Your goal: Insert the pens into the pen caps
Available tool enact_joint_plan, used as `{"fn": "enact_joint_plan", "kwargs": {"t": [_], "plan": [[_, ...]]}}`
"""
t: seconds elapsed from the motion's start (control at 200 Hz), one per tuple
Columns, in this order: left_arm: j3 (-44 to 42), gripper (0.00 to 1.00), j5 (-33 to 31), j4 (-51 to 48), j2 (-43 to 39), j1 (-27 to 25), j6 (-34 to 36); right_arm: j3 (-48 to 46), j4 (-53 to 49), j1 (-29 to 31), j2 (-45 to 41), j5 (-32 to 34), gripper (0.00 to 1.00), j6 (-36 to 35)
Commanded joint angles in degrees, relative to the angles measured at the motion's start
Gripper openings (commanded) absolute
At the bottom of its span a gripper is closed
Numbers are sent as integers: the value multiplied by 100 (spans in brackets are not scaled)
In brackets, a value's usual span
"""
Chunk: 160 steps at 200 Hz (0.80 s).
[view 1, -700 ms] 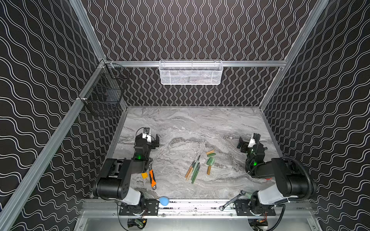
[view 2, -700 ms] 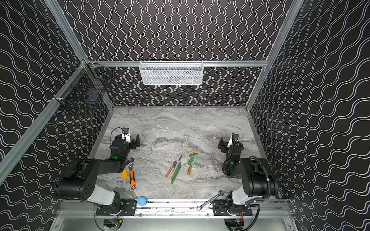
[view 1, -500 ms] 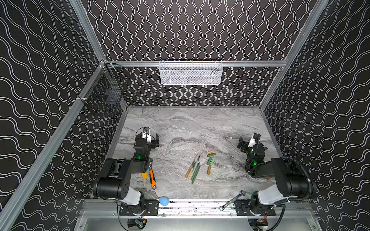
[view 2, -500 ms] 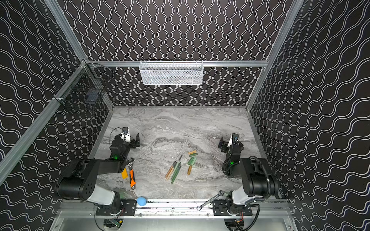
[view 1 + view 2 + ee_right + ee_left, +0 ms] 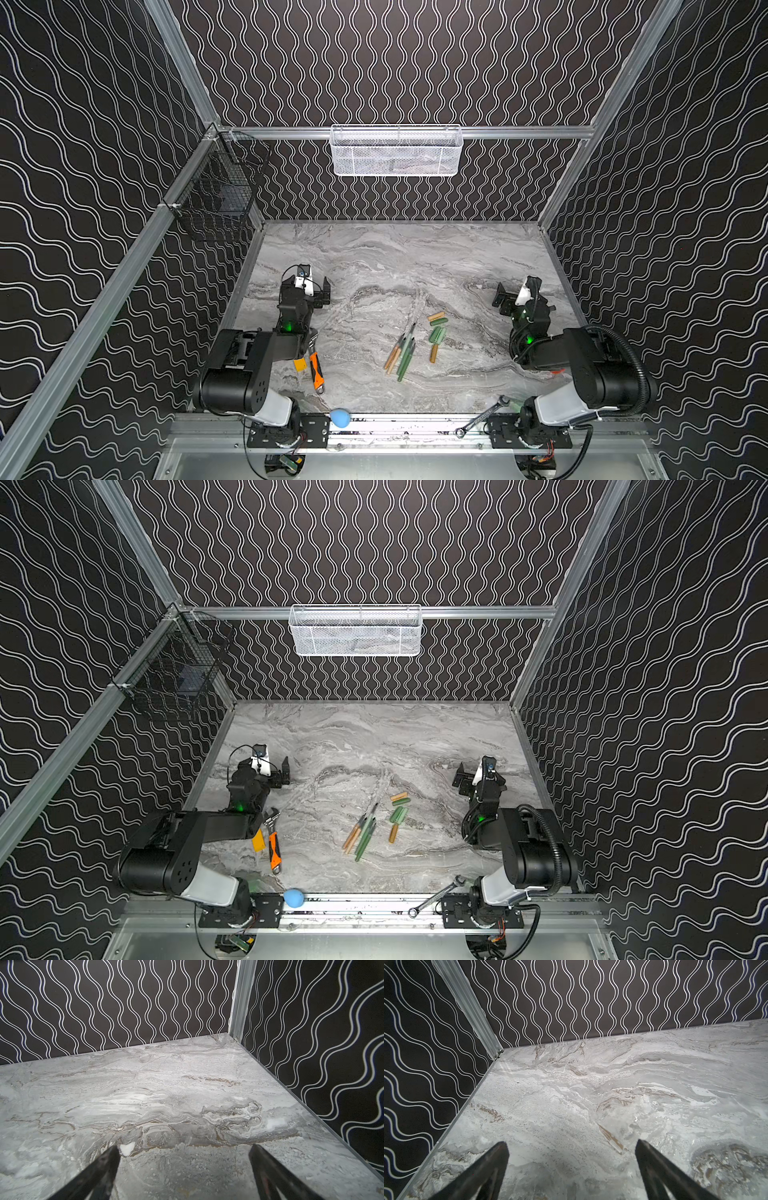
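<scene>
Loosely parallel pens [image 5: 402, 353], long axes diagonal, dark tips toward back wall [image 5: 478, 195]

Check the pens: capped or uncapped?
Uncapped. The pens lie together with dark tips bare; the caps lie loose beside them, none fitted.

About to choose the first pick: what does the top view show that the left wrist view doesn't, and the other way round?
Only the top view: the pens and caps in two separate groups mid-table, an orange-handled tool by the left arm, and the right gripper, open. Only the left wrist view: a close look at the open fingers of the left gripper, with nothing between them. Both: that gripper, the marble table and the wavy-patterned wall.
</scene>
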Motion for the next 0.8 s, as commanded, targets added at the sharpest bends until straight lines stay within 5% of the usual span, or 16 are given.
{"fn": "enact_joint_plan", "kwargs": {"t": [0.0, 0.41, 0.796], "plan": [[70, 99, 61, 184, 25, 18, 69, -26, 421, 8, 11, -346, 100, -196], [113, 99, 472, -210, -330, 34, 227, 15, 330, 7, 10, -350, 100, -174], [889, 99, -1811, -2042, -1192, -845, 180, 15, 320, 7, 5, -345, 100, -175]]}}
